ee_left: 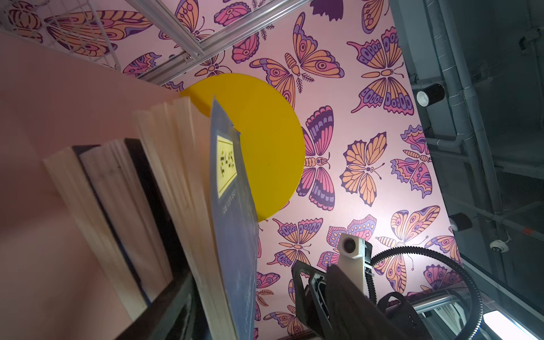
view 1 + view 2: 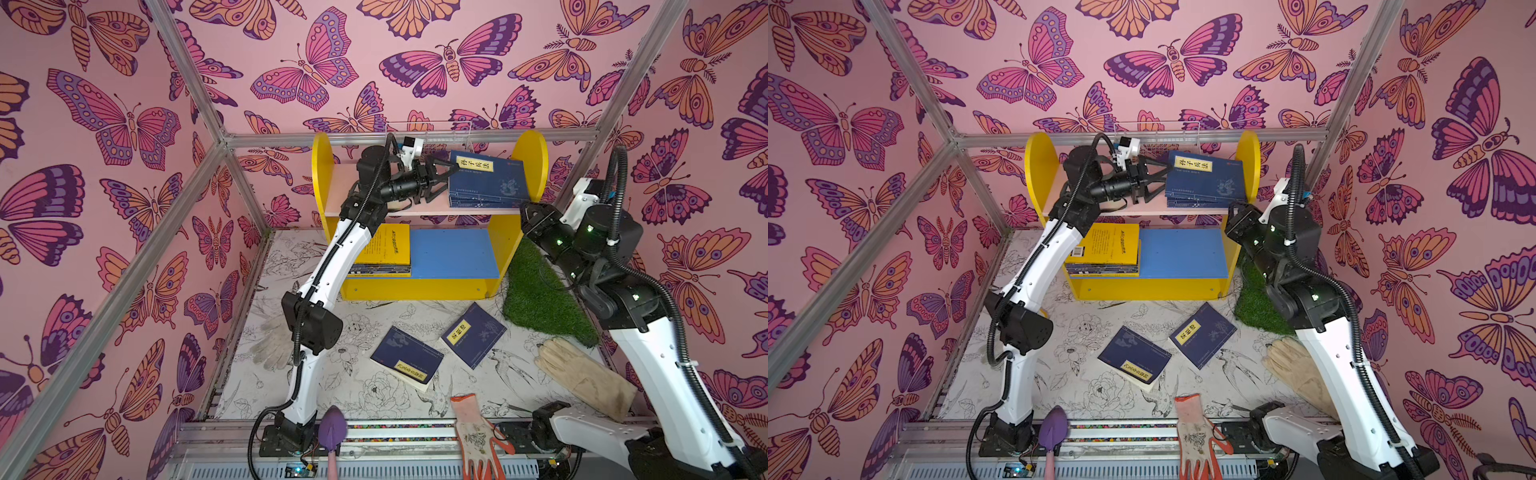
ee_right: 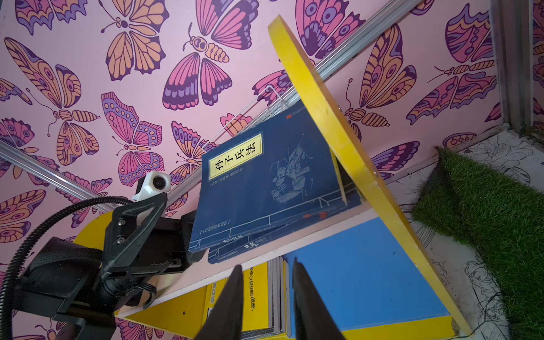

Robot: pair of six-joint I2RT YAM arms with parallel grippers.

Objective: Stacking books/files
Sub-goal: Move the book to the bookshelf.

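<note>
Leaning thin navy paperbacks (image 2: 486,183) rest against a rounded yellow panel (image 2: 536,162).

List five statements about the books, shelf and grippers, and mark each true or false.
1. Two navy books lie on the table before the shelf. True.
2. The left gripper is clamped shut on a book. False: its fingers stand spread at the leaning navy book on the upper shelf.
3. A yellow cover tops the stack on the lower shelf. True.
4. The right gripper holds a book. False: its fingers are empty.
5. The orange-and-white glove lies on the upper shelf. False: it lies at the table's front edge.
</note>
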